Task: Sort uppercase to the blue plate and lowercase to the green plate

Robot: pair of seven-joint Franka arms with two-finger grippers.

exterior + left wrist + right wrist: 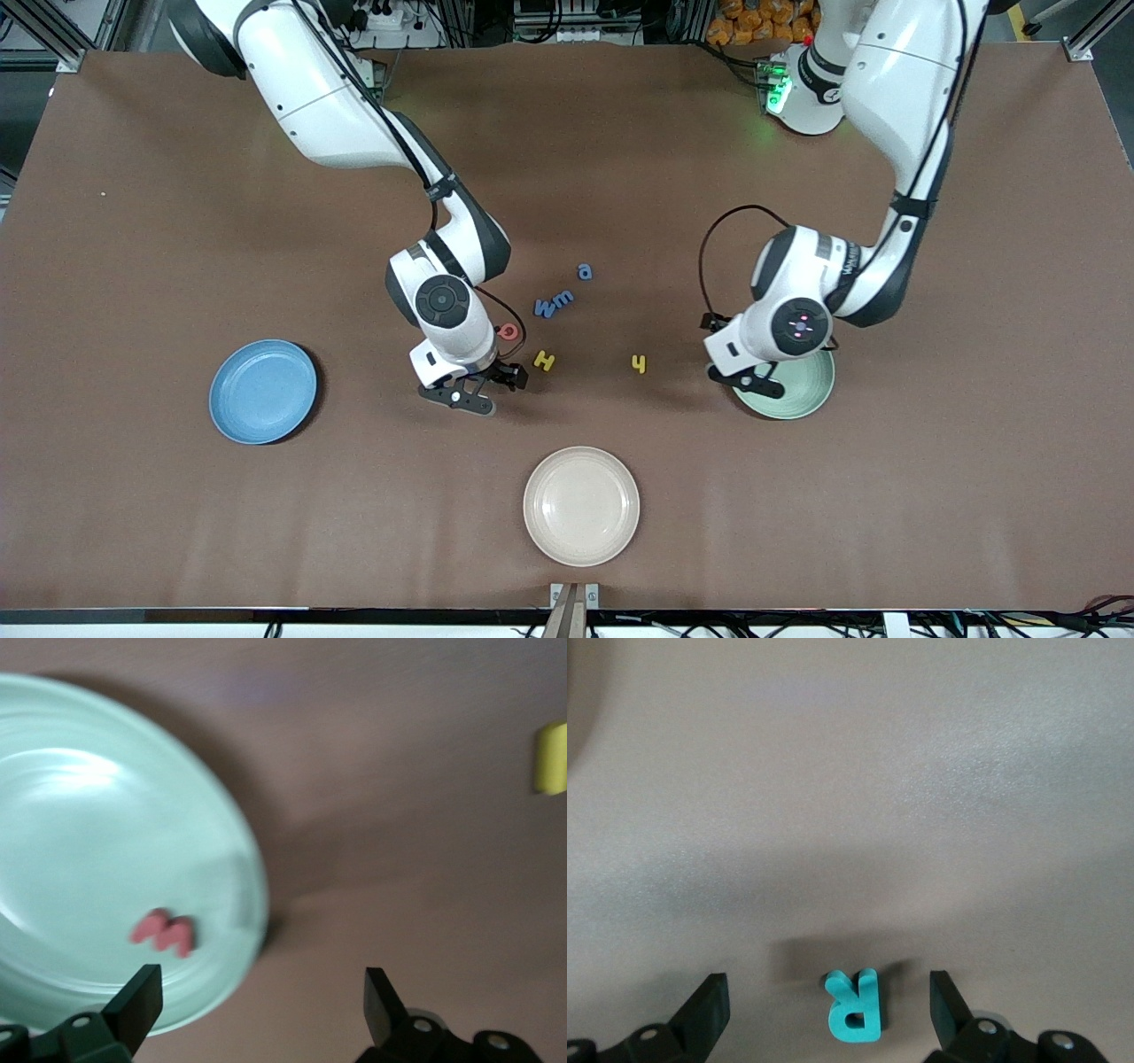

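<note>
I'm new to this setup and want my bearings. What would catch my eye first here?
Three plates on the brown table: a blue plate toward the right arm's end, a green plate under the open left claw with a red letter in it. The open right claw hangs over a teal R.

High front camera over the whole table (133, 221); two close, downward wrist cameras.

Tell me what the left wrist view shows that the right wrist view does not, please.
Only the left wrist view shows the green plate with the red m lying in it, and a yellow letter on the table. Only the right wrist view shows the teal R between its open fingers. Both show the brown table and an open hand.
</note>
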